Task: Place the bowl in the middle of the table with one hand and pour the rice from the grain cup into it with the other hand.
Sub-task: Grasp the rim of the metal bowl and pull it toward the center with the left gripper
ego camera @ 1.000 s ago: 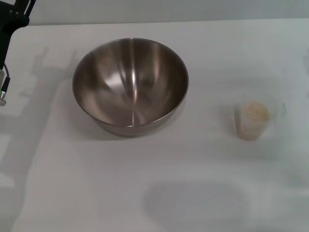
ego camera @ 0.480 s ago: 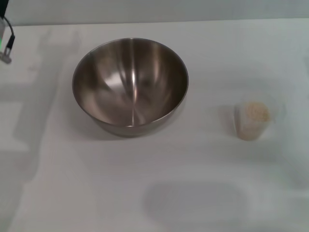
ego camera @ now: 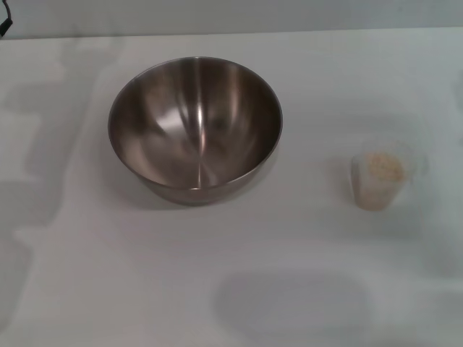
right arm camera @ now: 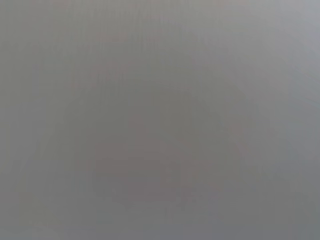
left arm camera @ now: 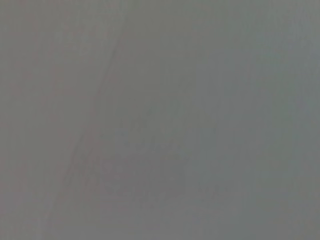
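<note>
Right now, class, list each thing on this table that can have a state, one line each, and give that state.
Stainless-steel mixing bowl: upright on the table, empty, no rice inside.
Clear plastic grain cup: upright, standing apart from the bowl on the robot's right, not tipped.
Rice: all in the cup, none poured out.
Left and right grippers: neither shows in any view.

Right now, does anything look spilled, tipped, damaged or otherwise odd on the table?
Nothing stands out. The bowl sits upright and empty on the table; the grain cup stands upright to its right, apart from it, with the rice inside. No loose grains are visible.
</note>
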Action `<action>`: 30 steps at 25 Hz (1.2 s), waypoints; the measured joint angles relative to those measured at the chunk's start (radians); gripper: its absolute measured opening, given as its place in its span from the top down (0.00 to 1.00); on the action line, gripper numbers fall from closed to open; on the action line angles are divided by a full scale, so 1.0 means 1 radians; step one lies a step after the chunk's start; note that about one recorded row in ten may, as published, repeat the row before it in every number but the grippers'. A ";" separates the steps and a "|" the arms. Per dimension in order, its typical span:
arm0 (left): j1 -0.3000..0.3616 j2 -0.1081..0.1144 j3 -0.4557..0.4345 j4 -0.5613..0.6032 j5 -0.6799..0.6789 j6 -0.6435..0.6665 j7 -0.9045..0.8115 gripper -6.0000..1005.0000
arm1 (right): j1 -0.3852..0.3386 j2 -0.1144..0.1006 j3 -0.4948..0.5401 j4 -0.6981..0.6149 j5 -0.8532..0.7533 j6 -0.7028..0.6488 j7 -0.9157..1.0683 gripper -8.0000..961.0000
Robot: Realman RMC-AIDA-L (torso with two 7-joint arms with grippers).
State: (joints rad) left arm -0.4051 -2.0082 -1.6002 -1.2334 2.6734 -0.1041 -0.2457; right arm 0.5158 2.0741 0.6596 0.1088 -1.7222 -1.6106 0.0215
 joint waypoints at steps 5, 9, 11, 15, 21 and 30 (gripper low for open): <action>-0.005 -0.008 -0.082 -0.189 -0.013 -0.392 0.136 0.16 | 0.007 0.000 -0.001 0.000 -0.006 0.001 0.000 0.22; -0.034 -0.040 -0.182 -0.281 -0.075 -0.685 0.313 0.16 | 0.007 -0.002 -0.004 -0.001 -0.007 0.002 0.000 0.22; -0.046 -0.044 -0.210 -0.290 -0.101 -0.757 0.357 0.16 | 0.008 -0.002 -0.005 -0.002 -0.008 0.003 0.000 0.22; -0.117 -0.048 -0.310 -0.288 -0.154 -1.019 0.477 0.17 | 0.010 -0.002 -0.006 -0.006 -0.008 0.003 0.000 0.22; -0.143 -0.049 -0.341 -0.275 -0.109 -1.147 0.506 0.17 | 0.011 -0.002 -0.009 -0.010 -0.008 0.003 0.000 0.22; -0.182 -0.050 -0.337 -0.210 -0.021 -1.237 0.499 0.17 | 0.009 -0.002 -0.009 -0.017 -0.008 0.003 0.000 0.22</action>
State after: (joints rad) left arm -0.5875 -2.0585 -1.9371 -1.4437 2.6522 -1.3408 0.2533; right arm 0.5249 2.0724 0.6504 0.0922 -1.7303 -1.6076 0.0215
